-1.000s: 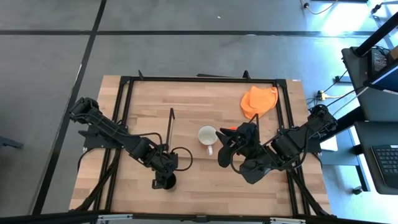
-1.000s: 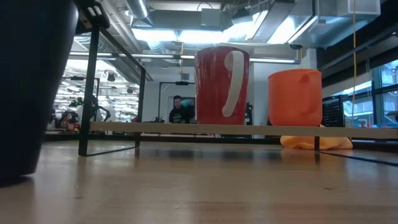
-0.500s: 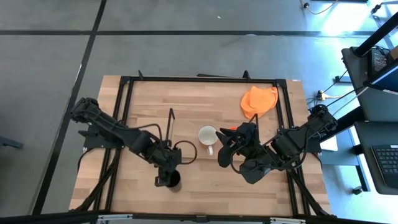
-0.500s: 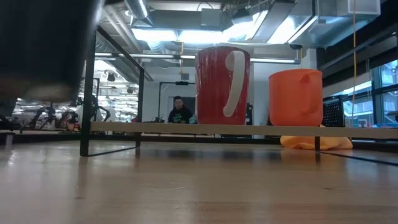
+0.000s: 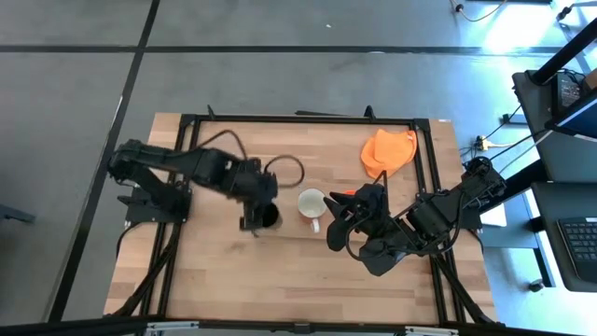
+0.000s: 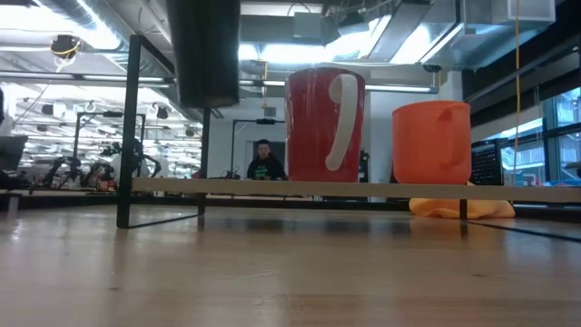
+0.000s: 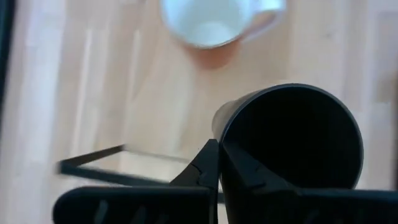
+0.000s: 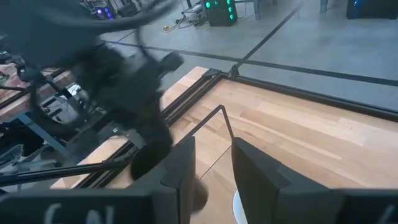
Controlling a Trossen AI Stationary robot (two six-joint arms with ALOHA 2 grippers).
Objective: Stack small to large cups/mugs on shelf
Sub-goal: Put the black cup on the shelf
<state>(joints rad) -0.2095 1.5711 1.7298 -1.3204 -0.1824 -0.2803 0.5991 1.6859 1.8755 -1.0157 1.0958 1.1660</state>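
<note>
My left gripper (image 5: 252, 220) is shut on the small black cup (image 5: 269, 217), which hangs in the air left of the white mug; the low view shows the cup (image 6: 204, 50) above the shelf's left end. The mug, white inside (image 5: 311, 203) and red-walled with a white handle (image 6: 325, 123), stands on its base on the low wire shelf (image 6: 236, 187). The orange mug (image 6: 431, 143) stands to its right on the shelf. My right gripper (image 5: 353, 217) is open and empty, over the table beside the orange mug. My left gripper holds the black cup by its rim (image 7: 219, 127), on the side away from the white mug. One finger (image 7: 239, 171) is inside the cup and one (image 7: 202, 168) outside. The fingers point down from above. The cup is upright, mouth up, lifted clear of table and shelf.
An orange cloth (image 5: 389, 149) lies at the table's far right. The black table frame (image 5: 298, 119) runs around the wooden top. The shelf's upright end frame (image 6: 136, 127) stands at the left. A person (image 6: 264, 162) shows far behind the table.
My left gripper has carried the black cup up from the table's near part, toward the far edge and the right. The cup, standing on the table a second ago, now hangs upright next to the white mug, above the shelf's left end.
</note>
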